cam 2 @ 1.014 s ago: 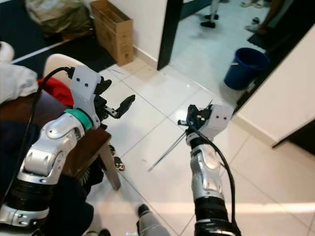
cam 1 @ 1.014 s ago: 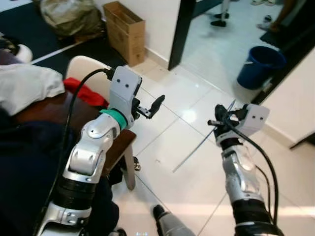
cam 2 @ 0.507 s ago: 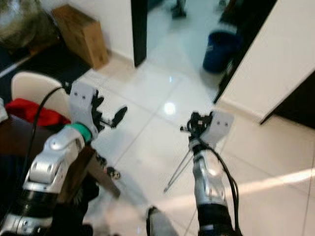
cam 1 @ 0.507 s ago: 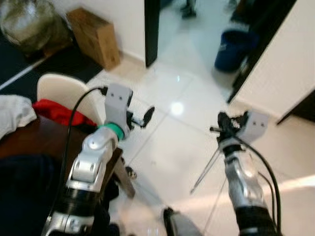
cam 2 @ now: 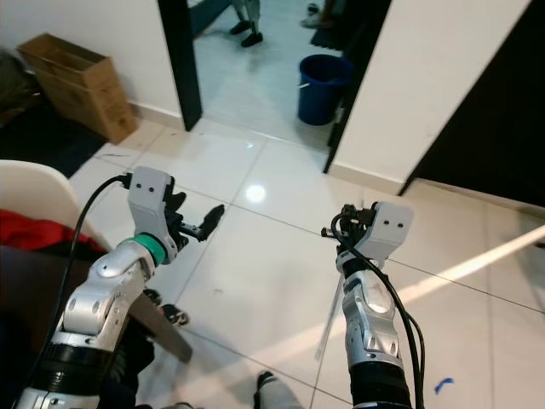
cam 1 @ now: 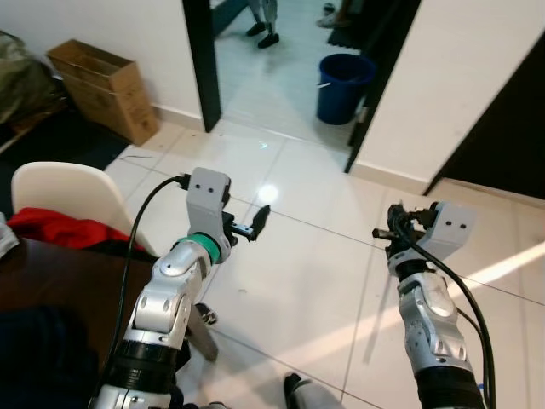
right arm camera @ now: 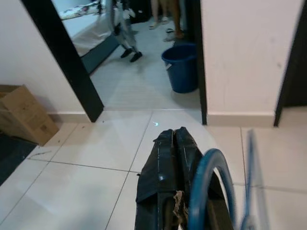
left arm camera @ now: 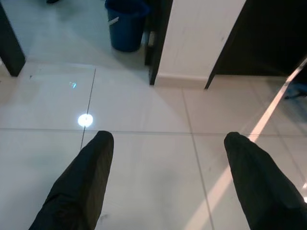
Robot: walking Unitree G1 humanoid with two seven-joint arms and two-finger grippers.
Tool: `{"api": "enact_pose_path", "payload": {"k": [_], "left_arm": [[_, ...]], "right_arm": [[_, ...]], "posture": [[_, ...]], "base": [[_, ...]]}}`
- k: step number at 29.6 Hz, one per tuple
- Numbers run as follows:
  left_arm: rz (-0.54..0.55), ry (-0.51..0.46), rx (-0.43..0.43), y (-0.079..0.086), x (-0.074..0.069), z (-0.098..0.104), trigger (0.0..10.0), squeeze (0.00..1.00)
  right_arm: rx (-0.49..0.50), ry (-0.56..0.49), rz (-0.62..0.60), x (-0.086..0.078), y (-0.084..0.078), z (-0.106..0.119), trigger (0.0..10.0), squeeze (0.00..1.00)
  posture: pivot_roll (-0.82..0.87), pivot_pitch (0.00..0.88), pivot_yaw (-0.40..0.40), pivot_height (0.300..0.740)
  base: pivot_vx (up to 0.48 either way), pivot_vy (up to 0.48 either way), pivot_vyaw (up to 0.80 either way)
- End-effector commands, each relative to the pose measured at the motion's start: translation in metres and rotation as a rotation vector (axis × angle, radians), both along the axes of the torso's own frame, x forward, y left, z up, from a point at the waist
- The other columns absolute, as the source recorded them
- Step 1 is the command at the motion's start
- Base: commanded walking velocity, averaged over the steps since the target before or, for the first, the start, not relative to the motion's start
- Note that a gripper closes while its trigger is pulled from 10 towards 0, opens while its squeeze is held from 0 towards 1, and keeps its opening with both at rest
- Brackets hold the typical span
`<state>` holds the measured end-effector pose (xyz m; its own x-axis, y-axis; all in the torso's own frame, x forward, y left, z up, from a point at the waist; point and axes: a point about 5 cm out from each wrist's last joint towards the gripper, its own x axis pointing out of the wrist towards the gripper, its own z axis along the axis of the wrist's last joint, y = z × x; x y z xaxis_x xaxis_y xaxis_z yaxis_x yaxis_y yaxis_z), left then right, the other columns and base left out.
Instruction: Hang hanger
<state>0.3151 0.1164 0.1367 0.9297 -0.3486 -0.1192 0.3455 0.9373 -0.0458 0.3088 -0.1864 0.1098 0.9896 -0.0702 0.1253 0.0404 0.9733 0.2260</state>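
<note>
Standing on a big white tile floor [cam 1: 289, 281], the robot faces a dark doorway [cam 1: 200, 51] with a blue bucket [cam 1: 343, 86] past it. A cardboard box [cam 1: 100, 88] sits by the wall on the left, and a white chair [cam 1: 60, 192] with a red cloth [cam 1: 51, 230] is close by.

The left gripper [left arm camera: 165, 143] is held up in front with its 2 black fingers spread wide and nothing between them.

The right gripper [right arm camera: 173, 143] is squeezed tight on the hanger [right arm camera: 206, 182]. Its blue hook curls right beside the fingers, and the thin rod hangs down toward the floor.

I think this is the carrying step. No rail or hook to hang it on can be seen yet. Next, the robot likely needs to walk on, find that spot, and keep the hanger held firmly.
</note>
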Motion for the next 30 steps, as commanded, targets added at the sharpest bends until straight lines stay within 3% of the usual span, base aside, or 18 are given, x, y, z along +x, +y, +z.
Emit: {"api": "enact_pose_path", "payload": {"k": [1, 27, 30], "left_arm": [[0.007, 0.005, 0.004, 0.0015, -0.0015, -0.0039, 10.0, 0.0], [0.027, 0.005, -0.002, 0.0017, -0.0024, -0.0077, 10.0, 0.0], [0.04, -0.001, -0.002, 0.0017, -0.0022, -0.0074, 10.0, 0.0]], "right_arm": [[-0.002, 0.039, -0.003, -0.0034, -0.002, -0.0093, 10.0, 0.0], [-0.009, 0.057, 0.013, -0.0046, -0.0018, -0.0113, 10.0, 0.0], [-0.014, 0.067, 0.037, -0.0047, 0.0008, -0.0122, 10.0, 0.0]], "posture": [[0.0, 0.089, 0.063, 0.74], [-0.01, 0.095, 0.052, 0.74], [-0.02, 0.1, 0.051, 0.74]], "base": [[0.0, 0.0, -0.8], [0.0, 0.0, -0.8], [0.0, 0.0, 0.0]]}}
